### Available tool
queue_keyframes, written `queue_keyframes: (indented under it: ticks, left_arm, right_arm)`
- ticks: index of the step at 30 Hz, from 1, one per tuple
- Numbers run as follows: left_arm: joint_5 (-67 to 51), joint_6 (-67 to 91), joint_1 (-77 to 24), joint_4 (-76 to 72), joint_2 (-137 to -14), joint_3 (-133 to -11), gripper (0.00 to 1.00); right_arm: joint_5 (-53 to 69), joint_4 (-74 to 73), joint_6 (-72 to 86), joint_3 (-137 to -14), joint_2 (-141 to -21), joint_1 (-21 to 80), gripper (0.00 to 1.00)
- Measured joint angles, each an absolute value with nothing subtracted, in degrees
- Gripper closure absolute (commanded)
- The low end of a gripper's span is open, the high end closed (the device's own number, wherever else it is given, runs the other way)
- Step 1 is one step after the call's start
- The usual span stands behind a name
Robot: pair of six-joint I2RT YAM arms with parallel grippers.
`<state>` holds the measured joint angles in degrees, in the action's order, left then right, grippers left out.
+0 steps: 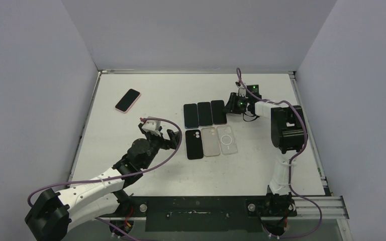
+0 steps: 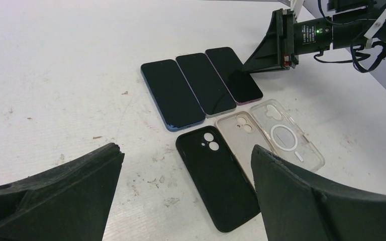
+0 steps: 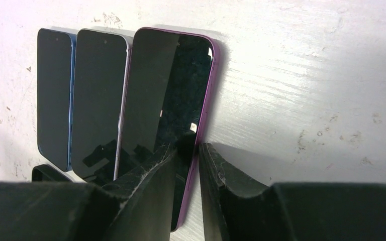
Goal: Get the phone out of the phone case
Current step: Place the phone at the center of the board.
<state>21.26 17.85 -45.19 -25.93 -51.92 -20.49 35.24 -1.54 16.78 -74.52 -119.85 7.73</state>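
Right, the count first. I see four phones and three empty cases on the table [image 1: 261,165]. I place everything from the black case [image 1: 194,144], which lies near the middle of the white surface.

The three empty cases form one row. The black case is at its left end, a cloudy translucent case [image 1: 210,141] lies just beside it on the right, and a clear case [image 1: 226,139] with a ring on its back lies beyond that. Just behind the black case, towards the far wall, three bare phones lie face up and side by side: a blue phone [image 1: 190,115], a pale phone [image 1: 204,114] and a purple phone [image 1: 218,112]. The fourth, the pink-cased phone [image 1: 128,100], is the one the task names. It lies well apart, to the far left of the black case and further back, at a slant, with nothing touching it.

The left claw [image 2: 186,149] hangs just left of the black case, fingers spread wide and holding nothing. The right claw [image 3: 188,145] is behind and to the right of the black case. Its fingers are drawn nearly together astride the purple phone's right rim, and I cannot tell whether they pinch it.

The table is scuffed and speckled with dark flecks. Plain pale walls [image 1: 196,30] close it in on three sides.
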Motion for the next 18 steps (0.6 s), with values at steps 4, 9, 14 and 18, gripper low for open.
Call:
queue_keyframes:
  ticks: [4,9,14,18]
  left_arm:
    - [21.2,17.8,-45.0,-25.9,-52.1,-20.5,0.03]
    - [21.4,17.8,-44.6,-25.9,-53.1,-20.5,0.03]
    - [21.6,18.1,-42.7,-25.3,-56.6,-21.4,0.03]
    - [20.3,19.8,-38.5,-23.7,-62.4,-25.2,0.03]
  right_arm:
    - [35.3,-0.7,16.9,-74.1,-119.8,7.7,0.69]
    - [35.4,1.0,17.5,-72.0,-118.2,7.5,0.48]
    - [34.1,1.1,17.3,-66.3,-111.7,7.0,0.22]
    - [32.9,1.9,16.5,-59.5,-101.9,6.7,0.07]
